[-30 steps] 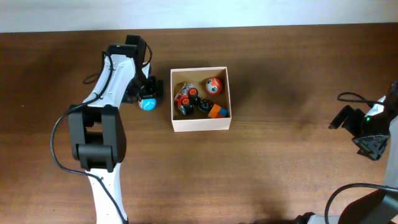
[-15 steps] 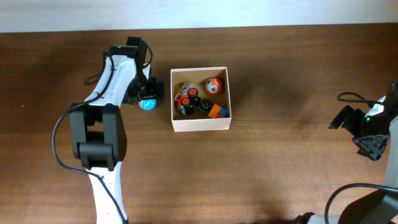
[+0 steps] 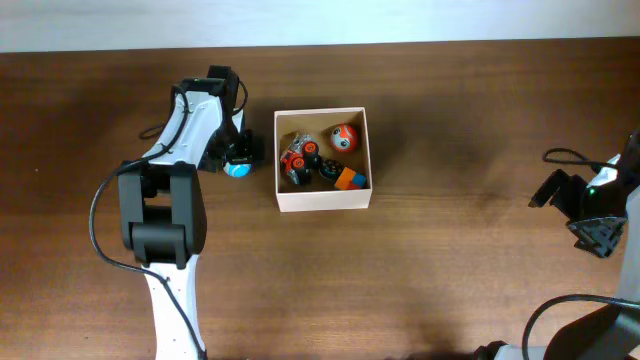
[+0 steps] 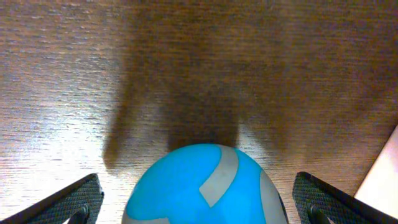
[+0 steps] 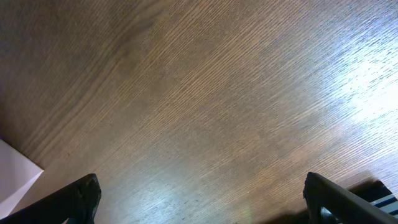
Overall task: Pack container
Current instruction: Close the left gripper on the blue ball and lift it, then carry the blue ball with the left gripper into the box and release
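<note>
- Blue-and-grey ball [image 3: 237, 168] rests on the wooden table [image 3: 450, 260], just beside the container [image 3: 322, 199], at its 9 o'clock.
- Left gripper [image 4: 198, 208] straddles the ball, fingers spread, a gap on each side.
- White-walled container holds an orange ball [image 3: 343, 137] and other small toys.
- Right gripper [image 5: 202, 202], spread wide, hangs well apart at 3 o'clock.

A robotics lab setup, by the cabled left arm [image 3: 160, 210] and right arm [image 3: 595, 205] at a wood-grain table [image 3: 460, 280]

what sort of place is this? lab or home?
Probably a robot lab bench: cabled left arm and right arm at a brown wooden table, plus a square white-walled cardboard box of small toys.
</note>
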{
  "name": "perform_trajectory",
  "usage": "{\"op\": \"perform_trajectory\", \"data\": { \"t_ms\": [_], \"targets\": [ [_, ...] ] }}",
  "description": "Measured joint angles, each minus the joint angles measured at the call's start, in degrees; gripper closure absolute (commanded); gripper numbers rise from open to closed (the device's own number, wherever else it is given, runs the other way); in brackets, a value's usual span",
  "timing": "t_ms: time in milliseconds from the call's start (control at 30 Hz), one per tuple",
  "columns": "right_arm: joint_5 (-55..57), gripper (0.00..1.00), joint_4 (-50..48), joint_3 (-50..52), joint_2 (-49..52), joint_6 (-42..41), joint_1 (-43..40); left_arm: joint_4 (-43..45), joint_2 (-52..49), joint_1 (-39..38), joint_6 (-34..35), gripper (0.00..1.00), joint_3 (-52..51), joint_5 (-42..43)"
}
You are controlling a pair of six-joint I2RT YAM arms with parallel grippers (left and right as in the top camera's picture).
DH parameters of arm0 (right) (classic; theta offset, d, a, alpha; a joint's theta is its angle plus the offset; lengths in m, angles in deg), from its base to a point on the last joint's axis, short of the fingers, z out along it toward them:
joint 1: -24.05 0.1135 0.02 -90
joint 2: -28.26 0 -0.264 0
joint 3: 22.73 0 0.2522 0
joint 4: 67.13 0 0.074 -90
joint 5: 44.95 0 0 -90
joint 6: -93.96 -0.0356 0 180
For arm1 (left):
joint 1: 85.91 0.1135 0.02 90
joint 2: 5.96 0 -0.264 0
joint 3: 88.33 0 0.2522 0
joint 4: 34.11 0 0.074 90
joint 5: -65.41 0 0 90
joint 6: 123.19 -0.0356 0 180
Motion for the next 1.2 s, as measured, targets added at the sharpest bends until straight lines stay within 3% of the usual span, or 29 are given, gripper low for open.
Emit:
{"op": "perform_trajectory", "data": {
  "t_ms": [67,233,300,767,1200],
  "targets": [
    [0.0,0.01,0.0,0.0,0.0,0.0,0.0,0.0,0.0,0.0,0.0,0.01,0.0,0.0],
    [0.0,0.01,0.0,0.0,0.0,0.0,0.0,-0.6,0.0,0.0,-0.4,0.3,0.4,-0.1],
    [0.0,0.01,0.0,0.0,0.0,0.0,0.0,-0.9,0.0,0.0,-0.6,0.34,0.7,-0.2],
    [0.0,0.01,0.0,0.0,0.0,0.0,0.0,-5.9,-0.1,0.0,-0.6,0.35,5.8,-0.4],
    [0.0,0.01,0.0,0.0,0.0,0.0,0.0,-22.5,-0.2,-1.8,-1.2,0.35,32.1,5.0]
  ]
}}
